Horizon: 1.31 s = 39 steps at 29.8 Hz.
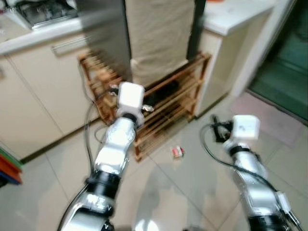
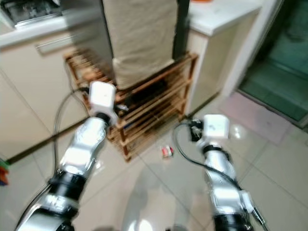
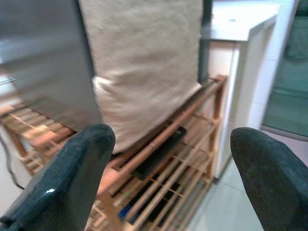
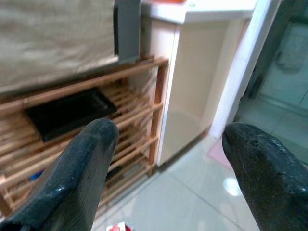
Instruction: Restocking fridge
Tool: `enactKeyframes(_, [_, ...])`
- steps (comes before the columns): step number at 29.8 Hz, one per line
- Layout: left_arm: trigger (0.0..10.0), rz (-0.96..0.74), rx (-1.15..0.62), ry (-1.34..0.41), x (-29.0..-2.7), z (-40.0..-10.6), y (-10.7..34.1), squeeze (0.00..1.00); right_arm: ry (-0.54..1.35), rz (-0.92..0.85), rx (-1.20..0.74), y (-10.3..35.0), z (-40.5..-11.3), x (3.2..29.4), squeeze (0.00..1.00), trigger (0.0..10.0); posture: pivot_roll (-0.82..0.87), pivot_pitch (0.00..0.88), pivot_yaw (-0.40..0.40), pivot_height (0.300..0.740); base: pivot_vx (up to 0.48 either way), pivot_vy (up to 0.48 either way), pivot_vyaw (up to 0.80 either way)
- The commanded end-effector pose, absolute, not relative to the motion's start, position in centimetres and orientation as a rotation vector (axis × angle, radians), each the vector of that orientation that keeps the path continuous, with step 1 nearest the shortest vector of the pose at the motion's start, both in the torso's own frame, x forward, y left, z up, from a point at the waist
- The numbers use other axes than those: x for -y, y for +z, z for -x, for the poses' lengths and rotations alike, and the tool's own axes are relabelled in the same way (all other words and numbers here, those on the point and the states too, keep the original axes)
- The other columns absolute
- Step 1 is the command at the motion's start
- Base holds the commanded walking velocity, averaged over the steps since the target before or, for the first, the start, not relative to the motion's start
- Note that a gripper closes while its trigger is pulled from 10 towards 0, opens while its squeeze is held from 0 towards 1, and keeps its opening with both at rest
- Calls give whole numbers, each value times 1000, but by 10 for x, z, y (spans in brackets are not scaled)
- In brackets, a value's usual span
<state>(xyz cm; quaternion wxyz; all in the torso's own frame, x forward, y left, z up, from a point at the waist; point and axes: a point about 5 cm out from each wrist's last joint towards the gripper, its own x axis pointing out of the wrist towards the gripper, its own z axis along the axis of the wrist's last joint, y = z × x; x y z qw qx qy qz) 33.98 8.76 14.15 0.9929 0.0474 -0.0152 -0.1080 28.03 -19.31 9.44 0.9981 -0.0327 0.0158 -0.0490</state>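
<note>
Approaching: wooden rack (image 1: 168,103) under beige cloth (image 1: 159,38)
Left gripper (image 3: 168,168): spread, empty
Right gripper (image 4: 168,163): spread, empty
Item: small red-white pack (image 1: 177,152) on floor, beside rack
Risk: stepping on pack; blur spoiling aim

Head stereo pair looks forward and down from standing height; low slatted wooden rack (image 1: 163,110) at upper centre, glossy pale tiled floor (image 1: 192,192) below. Wrist cameras sit lower and nearer, facing same rack (image 3: 183,159) between own black fingers. All four views share beige cloth-covered block (image 2: 139,38) and white counter (image 4: 211,12).
</note>
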Motion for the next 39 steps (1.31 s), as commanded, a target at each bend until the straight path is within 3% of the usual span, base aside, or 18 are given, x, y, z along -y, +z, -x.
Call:
enactKeyframes(1, [10000, -91, 31, -159, -101, -342, 143, 0, -79, 50, -8, 99, -282, 185, 71, 10000, 55, 33, 27, 740, 480, 0, 0])
enactKeyframes(26, [10000, -65, 43, -93, -108, -348, 149, 0, -54, 47, -8, 96, -281, 184, 75, 10000, 64, 7, 16, 740, 468, 0, 0])
enactKeyframes(39, [10000, -107, 42, 38, -141, -360, 167, 0, -40, 53, -40, 89, -274, 185, 78, 10000, 59, 32, 13, 740, 0, 0, 0])
